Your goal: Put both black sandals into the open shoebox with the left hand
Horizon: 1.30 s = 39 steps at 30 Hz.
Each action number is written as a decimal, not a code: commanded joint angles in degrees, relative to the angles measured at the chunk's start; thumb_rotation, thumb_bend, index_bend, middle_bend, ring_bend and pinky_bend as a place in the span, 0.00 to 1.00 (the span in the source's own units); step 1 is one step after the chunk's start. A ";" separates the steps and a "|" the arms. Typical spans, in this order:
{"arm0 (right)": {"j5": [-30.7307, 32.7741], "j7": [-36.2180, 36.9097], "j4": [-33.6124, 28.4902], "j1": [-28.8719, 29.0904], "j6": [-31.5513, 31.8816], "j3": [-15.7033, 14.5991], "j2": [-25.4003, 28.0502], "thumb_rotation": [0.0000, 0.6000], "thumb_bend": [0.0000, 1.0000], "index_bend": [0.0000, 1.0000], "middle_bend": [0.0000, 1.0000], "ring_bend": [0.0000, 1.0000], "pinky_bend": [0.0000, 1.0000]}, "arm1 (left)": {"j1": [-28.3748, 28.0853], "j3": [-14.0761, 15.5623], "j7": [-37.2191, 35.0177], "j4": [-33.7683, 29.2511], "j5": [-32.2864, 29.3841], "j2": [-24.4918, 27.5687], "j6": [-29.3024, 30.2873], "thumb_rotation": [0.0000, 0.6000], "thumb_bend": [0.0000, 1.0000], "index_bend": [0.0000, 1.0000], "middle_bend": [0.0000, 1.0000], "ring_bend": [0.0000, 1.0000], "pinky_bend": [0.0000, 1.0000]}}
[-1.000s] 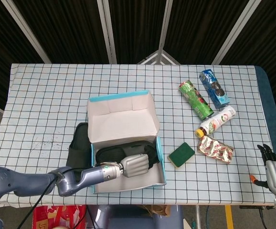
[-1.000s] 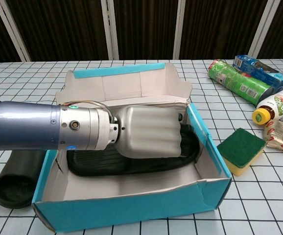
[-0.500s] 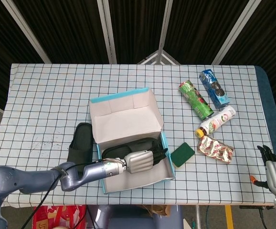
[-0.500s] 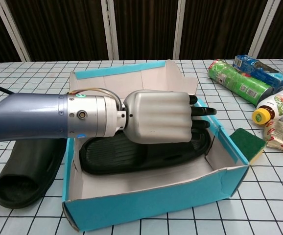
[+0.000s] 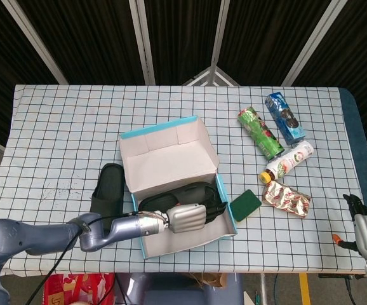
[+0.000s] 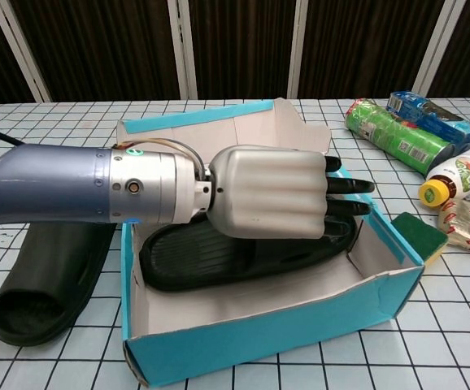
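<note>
My left hand (image 6: 267,192) has risen off the sandal in the shoebox (image 6: 243,262), fingers (image 6: 345,186) now straight and released; the shoebox (image 5: 185,236) has slid toward the sponge (image 5: 246,205). The other sandal (image 5: 108,190) lies on the counter (image 5: 63,140) just beside the shoebox. Only the head view shows my right hand (image 5: 364,227), held apart off the counter's edge; it is open and empty.

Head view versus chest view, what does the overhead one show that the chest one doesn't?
Only the head view shows the right hand off the table's right edge, and the checked tablecloth's far corners. Only the chest view shows the ribbed footbed of the black sandal in the box up close. Both share the left hand over the open blue shoebox, the second black sandal outside beside it, and the green sponge.
</note>
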 commanded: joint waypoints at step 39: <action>1.45 -1.36 -0.90 0.30 -0.34 -0.15 -0.13 1.00 0.23 0.10 0.10 0.20 0.25 | 33.91 7.91 -22.70 -14.44 -8.76 14.83 32.60 1.00 0.41 0.39 0.45 0.31 0.54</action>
